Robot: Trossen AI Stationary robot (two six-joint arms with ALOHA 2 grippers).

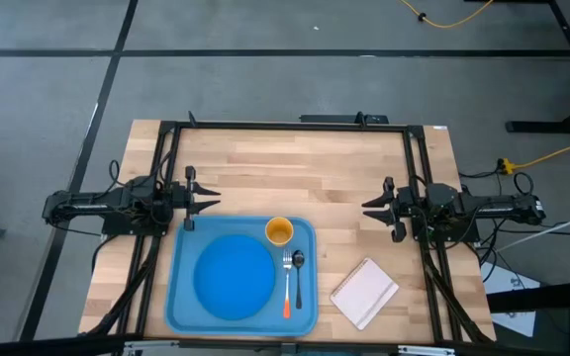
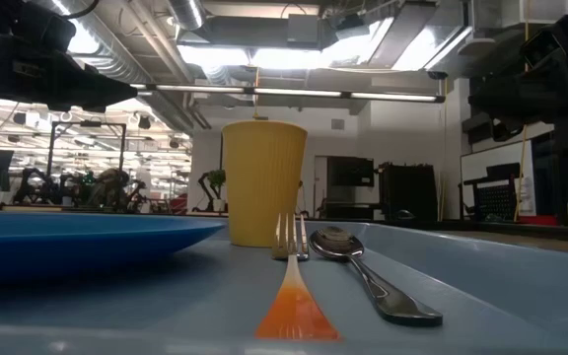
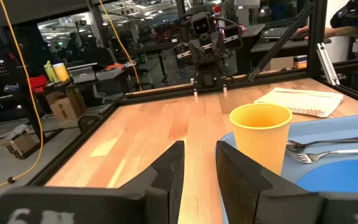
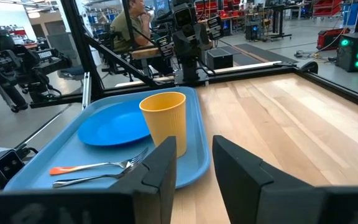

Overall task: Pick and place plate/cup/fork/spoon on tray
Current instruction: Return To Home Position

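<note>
Placement appears complete: plate (image 1: 234,277), cup (image 1: 279,231), fork (image 1: 287,284) and spoon (image 1: 298,277) all lie on the tray (image 1: 181,311). Left pincer (image 1: 209,197) and right pincer (image 1: 369,208) stand released, empty, over the worktop (image 1: 295,163). Nothing remains but to verify.

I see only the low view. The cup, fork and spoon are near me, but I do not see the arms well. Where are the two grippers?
Observer: The left gripper hangs open over bare wood, just past the tray's far left corner, holding nothing.
Operator: And the right one?
Observer: The right gripper is also open and empty, over the table to the right of the tray.
Operator: Is anything on the table outside the tray?
Observer: Yes, a white pad lies to the right of the tray.
Operator: Is the plate really inside the tray?
Observer: Yes, it lies in the tray's left part, with the cup, fork and spoon on its right.
</note>
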